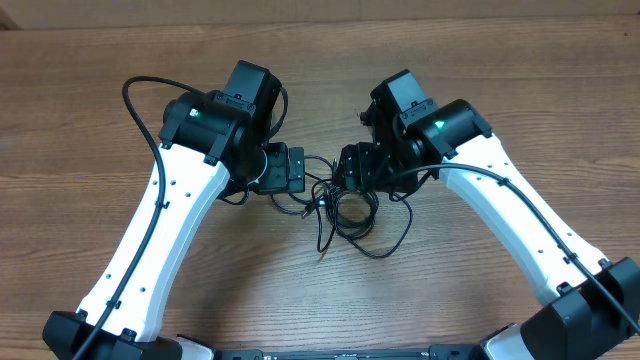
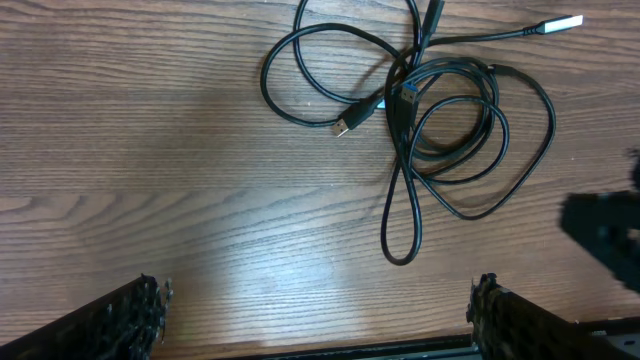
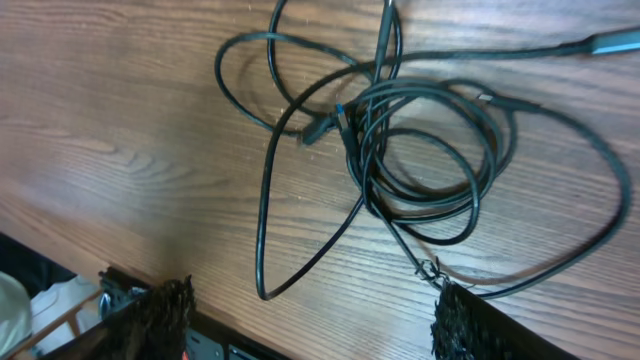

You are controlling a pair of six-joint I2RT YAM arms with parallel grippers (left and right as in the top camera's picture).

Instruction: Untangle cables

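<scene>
On the table (image 3: 130,120), one tangle of cables (image 3: 358,150).

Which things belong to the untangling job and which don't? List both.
Job: cables; left claw and right claw, both open and empty.
Not the job: wooden table; thick arm wires.

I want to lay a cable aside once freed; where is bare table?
Free: the wood of the table between the left arm and right arm, nearer than the cables; also the far strip behind both arms. Crowded: the middle, where the tangle lies between the left gripper and right gripper.
</scene>
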